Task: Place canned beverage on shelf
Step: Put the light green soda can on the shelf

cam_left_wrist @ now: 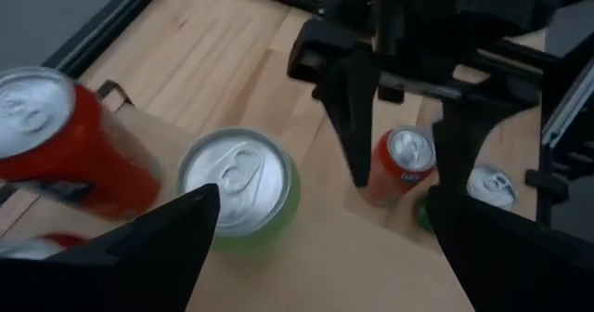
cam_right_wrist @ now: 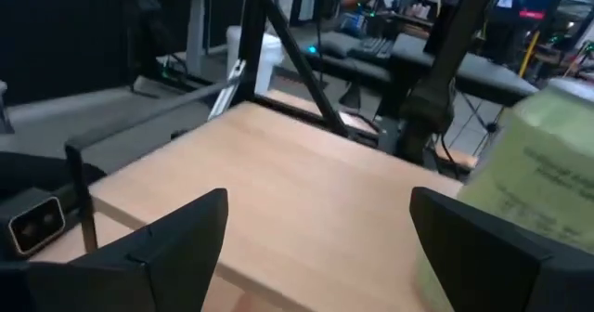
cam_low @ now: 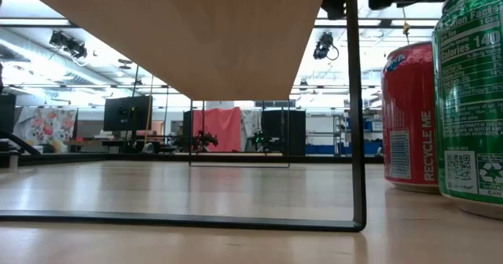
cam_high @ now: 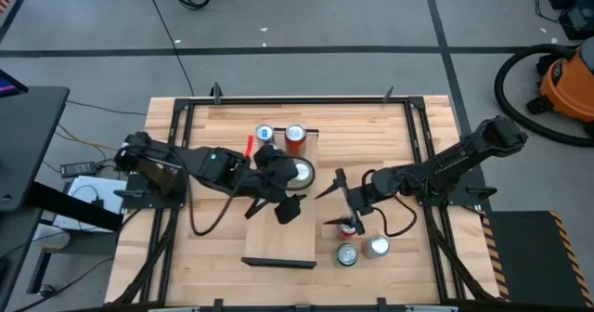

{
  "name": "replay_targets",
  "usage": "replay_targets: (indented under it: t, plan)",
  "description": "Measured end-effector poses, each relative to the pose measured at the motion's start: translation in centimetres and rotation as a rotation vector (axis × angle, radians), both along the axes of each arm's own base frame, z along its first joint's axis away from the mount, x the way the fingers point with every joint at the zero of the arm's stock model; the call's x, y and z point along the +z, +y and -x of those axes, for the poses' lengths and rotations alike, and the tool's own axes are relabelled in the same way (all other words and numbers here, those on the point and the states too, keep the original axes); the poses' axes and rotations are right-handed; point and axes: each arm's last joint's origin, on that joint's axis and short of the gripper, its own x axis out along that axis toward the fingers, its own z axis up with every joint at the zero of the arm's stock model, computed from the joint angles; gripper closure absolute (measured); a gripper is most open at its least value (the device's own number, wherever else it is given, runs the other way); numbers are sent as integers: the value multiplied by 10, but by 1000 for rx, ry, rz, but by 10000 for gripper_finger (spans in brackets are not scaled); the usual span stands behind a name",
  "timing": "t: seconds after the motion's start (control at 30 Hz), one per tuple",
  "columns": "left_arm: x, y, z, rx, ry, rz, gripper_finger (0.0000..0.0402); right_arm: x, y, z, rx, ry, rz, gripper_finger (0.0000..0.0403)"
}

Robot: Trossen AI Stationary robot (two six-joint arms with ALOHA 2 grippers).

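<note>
The left pincer hung wide open, holding nothing, above the shelf, partly hiding a green can. The right pincer stood open, empty.

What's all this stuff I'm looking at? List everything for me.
shelf: 1, light wood with dark ends, middle of the table
cans on shelf: 3, blue, red and green, at its far end
cans on table: 3, red, green and silver, just right of the shelf
table: 1, light wooden slats with a black frame
vacuum: 1, orange with a black hose, on the floor past the table's far right corner
left gripper: 1, dark, open, over the shelf beside the green can
right gripper: 1, dark, open, over the red can on the table
</note>
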Motion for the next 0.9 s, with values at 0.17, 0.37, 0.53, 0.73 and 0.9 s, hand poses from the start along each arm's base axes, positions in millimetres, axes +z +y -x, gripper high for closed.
replay_targets:
  t: [0.17,0.37,0.53,0.73,0.9]
  plan:
    - [-12,2,-8,-25,64,-11,6,-16,2,-12,-76,-4,11,54]
    - [-15,3,-7,-25,107,-23,6,-25,-6,-22,-228,-13,29,54]
    - [-16,5,-5,-22,122,-22,6,-26,-21,-24,-343,5,5,54]
    - [-16,4,-6,-25,119,-21,6,-26,-35,-25,-500,3,35,54]
    - [-16,4,-6,-29,121,-17,6,-25,-26,-22,-466,11,71,54]
